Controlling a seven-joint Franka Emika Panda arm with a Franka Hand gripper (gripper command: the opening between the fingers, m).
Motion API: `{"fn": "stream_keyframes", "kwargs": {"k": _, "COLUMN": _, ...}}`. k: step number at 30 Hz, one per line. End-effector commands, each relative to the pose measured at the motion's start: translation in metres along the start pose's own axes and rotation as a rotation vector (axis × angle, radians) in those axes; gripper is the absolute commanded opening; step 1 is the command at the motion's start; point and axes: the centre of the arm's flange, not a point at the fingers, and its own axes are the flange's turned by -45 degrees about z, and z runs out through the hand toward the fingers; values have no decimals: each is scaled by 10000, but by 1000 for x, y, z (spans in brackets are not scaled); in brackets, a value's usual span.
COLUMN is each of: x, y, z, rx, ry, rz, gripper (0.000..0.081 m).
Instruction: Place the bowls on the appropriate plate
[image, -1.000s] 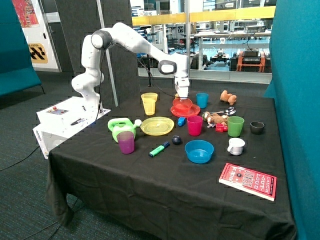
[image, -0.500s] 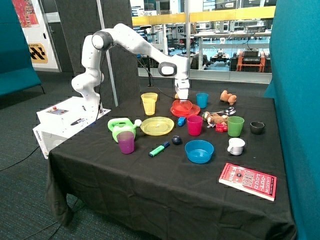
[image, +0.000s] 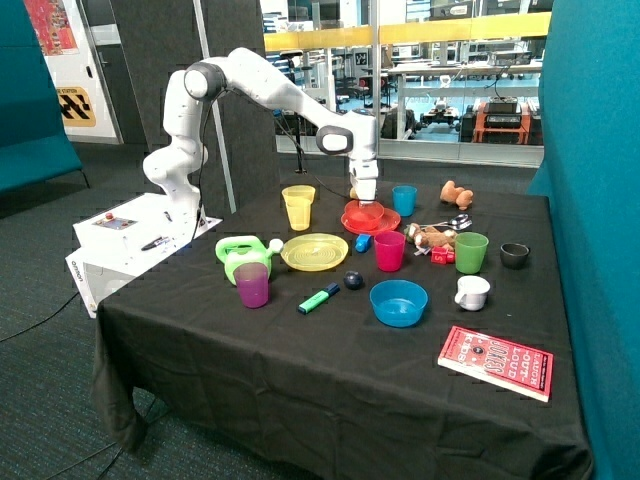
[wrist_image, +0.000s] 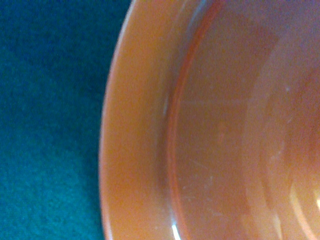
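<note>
The red-orange bowl (image: 364, 211) sits on the red plate (image: 388, 222) at the back of the table, between the yellow cups and the blue cup. My gripper (image: 367, 201) points straight down into the bowl, at its rim. The wrist view is filled by a curved red-orange plastic surface (wrist_image: 225, 125) with dark cloth beside it. A yellow plate (image: 314, 252) lies nearer the table's front, beside the green watering can. I cannot make out a separate yellow bowl on it.
Stacked yellow cups (image: 298, 207), a blue cup (image: 404, 200), a pink cup (image: 389, 250), a green cup (image: 471, 252), a purple cup (image: 252, 284), a blue bowl (image: 398, 302), a green watering can (image: 240, 255), a marker (image: 319, 298), a white cup (image: 472, 292) and a red book (image: 496, 361) crowd the black-clothed table.
The gripper and the red-orange bowl have sunk slightly toward the red plate.
</note>
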Motion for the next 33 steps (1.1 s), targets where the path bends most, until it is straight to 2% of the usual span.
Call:
{"fn": "stream_keyframes", "kwargs": {"k": 1, "x": -2, "y": -6, "z": 3, "rx": -26, "ry": 16, "rz": -17, "gripper": 557}}
{"fn": "stream_keyframes", "kwargs": {"k": 16, "x": -3, "y": -10, "z": 2, "rx": -26, "ry": 16, "rz": -69, "gripper": 672}}
{"fn": "stream_keyframes", "kwargs": {"k": 27, "x": -10, "y": -13, "z": -10, "rx": -26, "ry": 15, "rz": -270, "gripper": 607}}
{"fn": "stream_keyframes", "kwargs": {"k": 33, "x": -17, "y": -18, "z": -21, "rx": -27, "ry": 15, "rz": -438, "gripper": 533}}
